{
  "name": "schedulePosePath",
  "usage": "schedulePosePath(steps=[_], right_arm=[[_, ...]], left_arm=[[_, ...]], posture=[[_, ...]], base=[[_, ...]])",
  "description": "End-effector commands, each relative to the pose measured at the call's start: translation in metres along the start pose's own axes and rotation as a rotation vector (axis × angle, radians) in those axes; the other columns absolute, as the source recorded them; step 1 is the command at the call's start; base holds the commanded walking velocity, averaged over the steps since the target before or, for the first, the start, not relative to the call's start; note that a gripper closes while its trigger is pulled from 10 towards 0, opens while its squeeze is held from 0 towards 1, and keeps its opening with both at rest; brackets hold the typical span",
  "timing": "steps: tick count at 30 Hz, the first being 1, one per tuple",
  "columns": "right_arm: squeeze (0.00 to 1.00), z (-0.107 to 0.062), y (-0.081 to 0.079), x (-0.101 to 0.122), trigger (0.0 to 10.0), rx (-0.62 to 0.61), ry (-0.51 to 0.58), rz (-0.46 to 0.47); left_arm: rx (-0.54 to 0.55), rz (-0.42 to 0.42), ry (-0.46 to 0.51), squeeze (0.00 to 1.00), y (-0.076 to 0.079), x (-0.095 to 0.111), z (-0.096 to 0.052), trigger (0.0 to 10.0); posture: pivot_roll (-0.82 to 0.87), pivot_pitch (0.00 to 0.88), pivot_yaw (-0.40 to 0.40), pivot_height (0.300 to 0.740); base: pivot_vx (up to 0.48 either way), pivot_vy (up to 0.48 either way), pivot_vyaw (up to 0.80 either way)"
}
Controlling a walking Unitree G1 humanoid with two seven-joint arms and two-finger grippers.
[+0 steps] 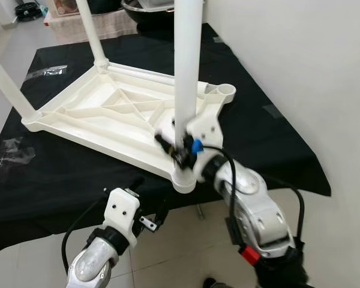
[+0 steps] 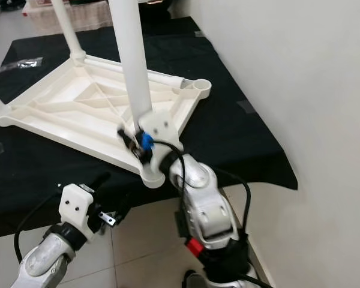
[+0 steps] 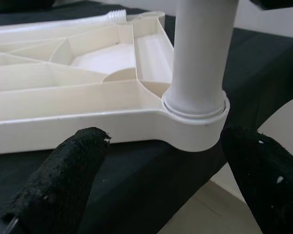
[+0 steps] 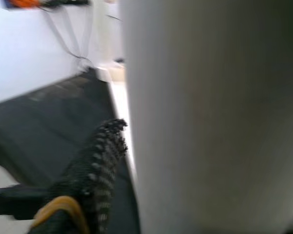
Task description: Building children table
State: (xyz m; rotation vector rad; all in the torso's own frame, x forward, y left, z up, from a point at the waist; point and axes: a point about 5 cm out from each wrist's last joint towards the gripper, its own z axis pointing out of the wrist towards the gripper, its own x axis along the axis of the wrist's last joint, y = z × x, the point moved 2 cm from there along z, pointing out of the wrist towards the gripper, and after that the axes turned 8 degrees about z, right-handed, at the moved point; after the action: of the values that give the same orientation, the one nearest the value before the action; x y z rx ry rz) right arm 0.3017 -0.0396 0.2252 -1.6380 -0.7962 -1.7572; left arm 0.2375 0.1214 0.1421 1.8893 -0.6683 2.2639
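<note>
Three white plastic legs stood in the upturned cream tabletop (image 1: 108,111); my right gripper (image 1: 175,149) clenched the nearest white leg (image 1: 186,66), needing straight downward twisting, while my left gripper (image 3: 161,185) waited released.

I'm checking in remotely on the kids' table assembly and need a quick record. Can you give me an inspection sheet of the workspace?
Surface: black cloth over a table.
Job's things: white tabletop lies upside down; three legs stand in corner sockets, near leg included; one socket empty.
Clutter: clear plastic wrappers on the cloth.
Grippers: right gripper at the near leg, jaws around it; left gripper open, low before the near corner.
Cables: black cable loops off right wrist.
Surroundings: white wall, tiled floor.
</note>
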Motion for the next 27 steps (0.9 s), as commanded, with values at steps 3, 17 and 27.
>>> schedulePosePath(steps=[3, 17, 27], right_arm=[[1.00, 0.004, -0.002, 0.023, 10.0, 0.239, 0.054, -0.010], [0.00, 0.004, 0.016, 0.036, 10.0, 0.642, -0.055, -0.082], [0.00, -0.010, 0.032, 0.050, 0.0, 0.764, -0.055, -0.049]], left_arm=[[0.003, 0.009, -0.015, 0.00, -0.001, -0.003, -0.001, 10.0], [0.009, 0.000, -0.013, 0.00, 0.002, 0.001, -0.004, 10.0], [0.001, -0.008, -0.018, 0.00, 0.003, 0.001, -0.007, 10.0]], posture=[[0.03, 0.232, -0.004, 0.740], [0.06, 0.258, -0.007, 0.740], [0.07, 0.274, 0.000, 0.740]], base=[[0.000, 0.000, 0.00], [0.000, 0.000, 0.00], [0.000, 0.000, 0.00]])
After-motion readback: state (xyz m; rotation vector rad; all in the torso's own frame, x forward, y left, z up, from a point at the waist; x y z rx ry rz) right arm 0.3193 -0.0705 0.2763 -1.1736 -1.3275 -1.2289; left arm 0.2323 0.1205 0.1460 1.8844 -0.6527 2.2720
